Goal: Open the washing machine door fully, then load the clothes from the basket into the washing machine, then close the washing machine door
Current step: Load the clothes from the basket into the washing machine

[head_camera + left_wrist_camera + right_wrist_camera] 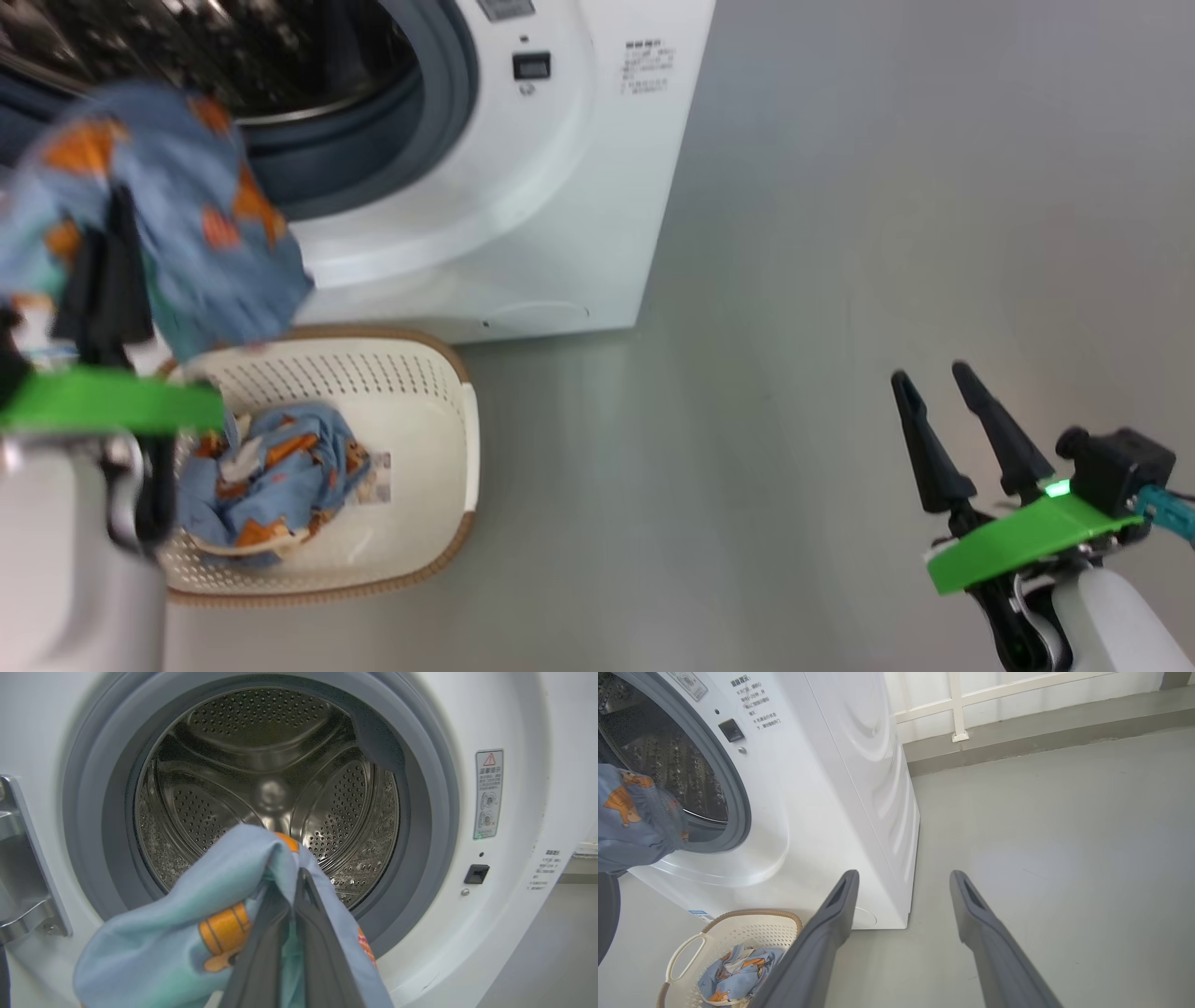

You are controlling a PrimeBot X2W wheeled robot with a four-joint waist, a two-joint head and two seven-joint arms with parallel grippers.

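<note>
Your left gripper is pinching clothes right at the washer mouth; your right gripper hangs spread, more clothes sit left in the basket.

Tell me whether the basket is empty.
Not empty: a bundle of blue printed clothes lies in the basket, while the left claw holds a second garment before the open drum.

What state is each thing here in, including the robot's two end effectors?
washing machine, opening uncovered, drum looks empty
held clothes, lifted before the opening
left end effector, shut on held clothes
right end effector, open and empty
basket, on floor, holding remaining clothes
</note>
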